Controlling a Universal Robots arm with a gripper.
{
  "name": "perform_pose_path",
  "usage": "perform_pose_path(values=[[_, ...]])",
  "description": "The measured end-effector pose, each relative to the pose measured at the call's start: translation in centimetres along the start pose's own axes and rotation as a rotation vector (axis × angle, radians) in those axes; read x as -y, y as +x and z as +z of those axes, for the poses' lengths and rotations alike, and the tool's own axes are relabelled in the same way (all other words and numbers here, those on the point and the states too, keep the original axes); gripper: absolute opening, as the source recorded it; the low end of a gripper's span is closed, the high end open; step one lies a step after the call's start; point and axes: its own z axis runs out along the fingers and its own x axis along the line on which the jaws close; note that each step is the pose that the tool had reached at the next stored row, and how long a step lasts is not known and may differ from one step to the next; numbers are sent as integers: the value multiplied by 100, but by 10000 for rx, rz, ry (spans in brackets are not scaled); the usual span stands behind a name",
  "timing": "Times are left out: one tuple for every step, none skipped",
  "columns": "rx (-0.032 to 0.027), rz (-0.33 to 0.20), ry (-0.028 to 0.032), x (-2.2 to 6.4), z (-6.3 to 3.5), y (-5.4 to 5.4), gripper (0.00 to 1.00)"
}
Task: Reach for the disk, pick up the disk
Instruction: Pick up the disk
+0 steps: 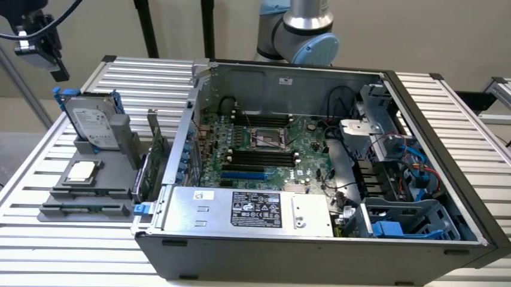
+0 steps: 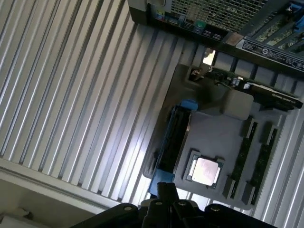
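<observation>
Slatted table (image 1: 447, 119): grey fixture (image 1: 112, 179), open computer case (image 1: 319, 257).

Below the gripper (image 1: 57, 70) and its jaws, well apart from them, the disk (image 1: 92, 122) stood on edge in a holder (image 1: 116, 179) (in its rear slot). A chip (image 1: 82, 171) lay flat on the holder, farther from the jaws than the disk. The holder sat on the table (image 1: 48, 239), beside the open computer case (image 1: 319, 254), on the exterior view's left.

Silver tubular arm (image 1: 307, 12) with 2 pale blue-grey joint caps (image 1: 319, 48), black gripper (image 2: 165, 191), thin black cables (image 1: 68, 15).
</observation>
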Motion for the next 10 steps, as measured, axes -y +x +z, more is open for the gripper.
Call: perform_pose_path(values=[[-4, 153, 24, 0, 3, 0, 11], [-7, 311, 43, 0, 7, 0, 11], [-9, 472, 62, 0, 10, 0, 11], [-11, 635, 79, 0, 13, 0, 11], [-12, 803, 93, 0, 17, 0, 11], [-13, 977, 105, 0, 21, 0, 11], [-13, 1157, 115, 0, 25, -1, 11], [-12, 1332, 123, 0, 30, -1, 11], [-12, 1510, 128, 0, 34, -1, 11], [-10, 1689, 135, 0, 37, 0, 11]])
